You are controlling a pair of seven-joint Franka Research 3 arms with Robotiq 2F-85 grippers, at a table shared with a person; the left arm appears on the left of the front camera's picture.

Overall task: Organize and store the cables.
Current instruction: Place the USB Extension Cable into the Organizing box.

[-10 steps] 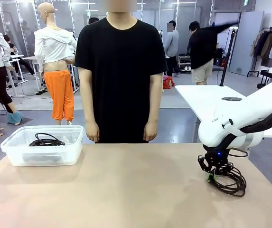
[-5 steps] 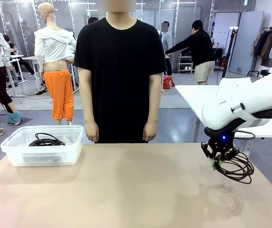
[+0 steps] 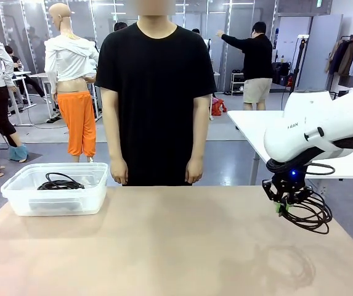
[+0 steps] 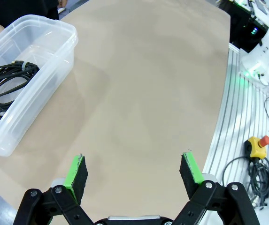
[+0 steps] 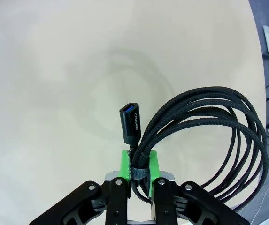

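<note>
A: What is the right gripper (image 3: 279, 207) doing?
B: It is clamped on a coiled black cable (image 3: 305, 213) at its tie, above the table (image 3: 164, 246), far to the right of the clear bin (image 3: 56, 188).

A: And the left gripper (image 4: 133, 170)?
B: Jaws spread wide, holding nothing, close to the bin, where another coiled cable (image 4: 3, 84) lies. A person (image 3: 156, 92) stands just behind the table.

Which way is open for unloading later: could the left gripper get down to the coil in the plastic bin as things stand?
Probably yes. The bin has no lid, the coil lies uncovered inside, and the left gripper hangs open and empty over bare table nearby. The person's hands hang behind the bin, not over it.
</note>
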